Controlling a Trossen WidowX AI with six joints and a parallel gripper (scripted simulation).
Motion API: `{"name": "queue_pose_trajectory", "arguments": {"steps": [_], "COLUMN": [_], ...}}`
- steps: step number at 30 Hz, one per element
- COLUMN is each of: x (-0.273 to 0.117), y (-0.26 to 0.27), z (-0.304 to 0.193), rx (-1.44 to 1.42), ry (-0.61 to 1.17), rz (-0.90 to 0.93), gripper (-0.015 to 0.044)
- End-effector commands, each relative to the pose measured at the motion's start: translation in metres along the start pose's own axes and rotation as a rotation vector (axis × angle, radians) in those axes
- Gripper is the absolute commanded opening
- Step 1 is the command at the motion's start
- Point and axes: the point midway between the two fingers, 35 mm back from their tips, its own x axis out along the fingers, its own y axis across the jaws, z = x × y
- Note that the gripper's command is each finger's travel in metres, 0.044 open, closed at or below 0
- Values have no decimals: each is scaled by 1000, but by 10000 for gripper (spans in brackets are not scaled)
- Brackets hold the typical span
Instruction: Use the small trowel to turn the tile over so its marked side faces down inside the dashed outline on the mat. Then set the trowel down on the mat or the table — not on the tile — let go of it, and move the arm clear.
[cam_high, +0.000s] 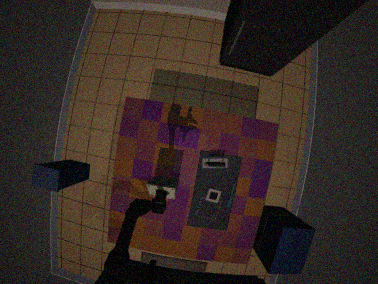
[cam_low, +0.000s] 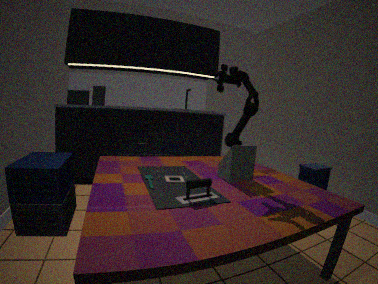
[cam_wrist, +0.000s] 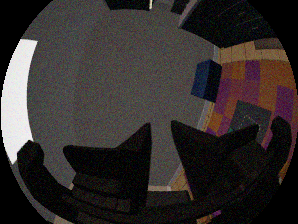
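My gripper (cam_high: 160, 196) (cam_low: 221, 76) (cam_wrist: 160, 125) is raised high above the table, far from the mat, with its fingers open and nothing between them. The dark grey mat (cam_high: 199, 212) (cam_low: 160, 196) lies on the chequered table (cam_high: 135, 150) (cam_low: 150, 235). The tile, with a white square mark facing up (cam_high: 214, 195) (cam_low: 175, 178), lies on the mat. A white rectangular outline (cam_high: 215, 162) (cam_low: 186, 201) is at the mat's other end, with a dark arched piece (cam_low: 197, 187) standing over it. A small teal thing (cam_high: 230, 203) (cam_low: 150, 181), apparently the trowel, lies at the mat's edge.
The arm's grey base block (cam_low: 239, 162) stands on the table beside the mat. Blue boxes (cam_high: 60, 175) (cam_high: 285, 240) (cam_low: 40, 200) (cam_low: 314, 175) stand on the floor on either side of the table. A dark counter (cam_low: 140, 135) runs along the back wall.
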Motion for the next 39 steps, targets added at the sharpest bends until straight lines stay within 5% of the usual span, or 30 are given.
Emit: {"name": "queue_pose_trajectory", "arguments": {"steps": [1,5,9,24,34,39], "x": [0,0,0,0,-2,0], "y": [0,0,0,0,-12,-43], "z": [0,0,0,0,17,53], "rx": [0,0,0,0,40,133], "ry": [0,0,0,0,5,27], "rz": [0,0,0,0,-1,-12], "gripper": [100,100,0,0,258,270]}}
